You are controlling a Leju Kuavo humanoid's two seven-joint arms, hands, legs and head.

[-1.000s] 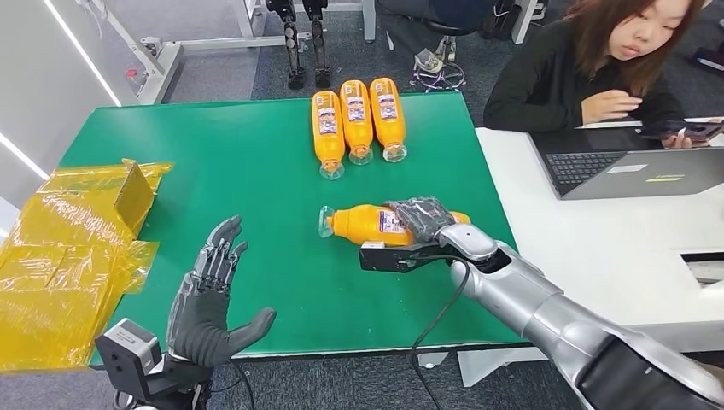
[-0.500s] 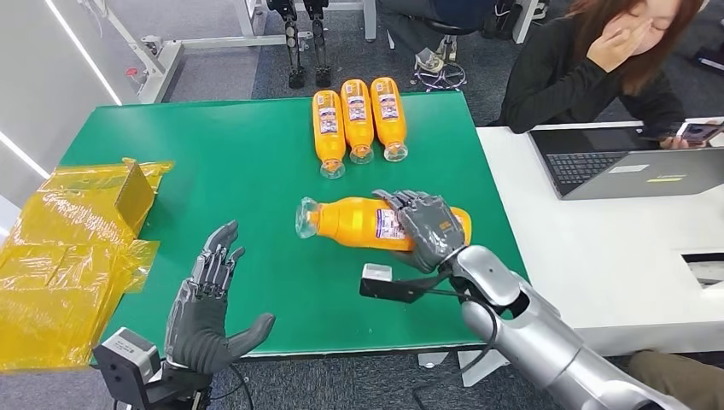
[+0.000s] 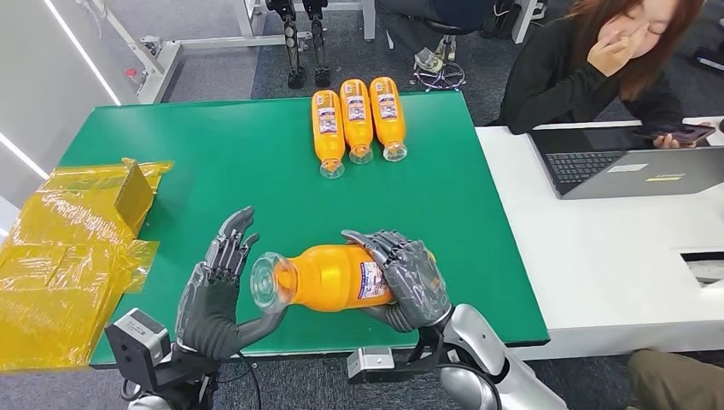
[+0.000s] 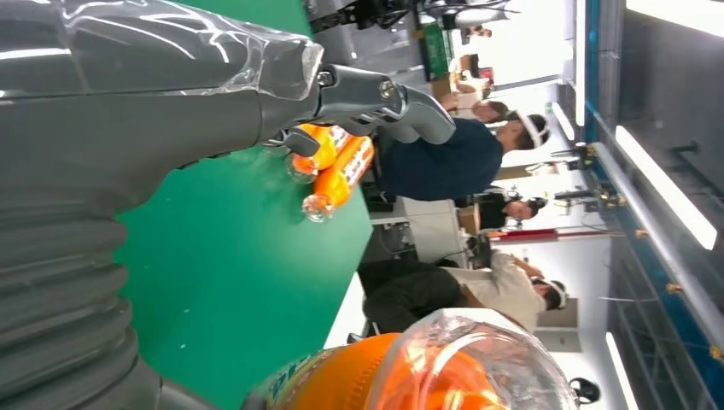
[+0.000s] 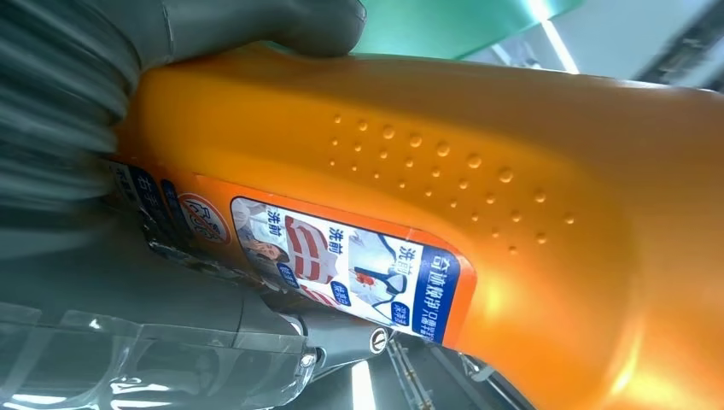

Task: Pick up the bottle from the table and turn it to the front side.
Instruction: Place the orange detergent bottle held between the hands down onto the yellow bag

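Note:
My right hand (image 3: 405, 278) grips an orange bottle (image 3: 329, 278) around its labelled middle and holds it lifted over the near edge of the green table (image 3: 213, 162), clear cap end pointing to my left. The right wrist view shows the bottle (image 5: 478, 213) close up with its label facing the camera. My left hand (image 3: 215, 295) is open, fingers spread, just beside the bottle's clear cap; whether it touches the cap I cannot tell. The cap (image 4: 465, 363) fills a corner of the left wrist view.
Three more orange bottles (image 3: 357, 124) lie side by side at the table's far edge. Crumpled yellow plastic wrap (image 3: 72, 256) covers the left end. A white desk (image 3: 615, 248) with a laptop (image 3: 636, 171) stands to the right, with a seated person (image 3: 598, 68) behind it.
My right hand has lifted the bottle off the table and carried it toward me and to the left. The left hand has barely moved.

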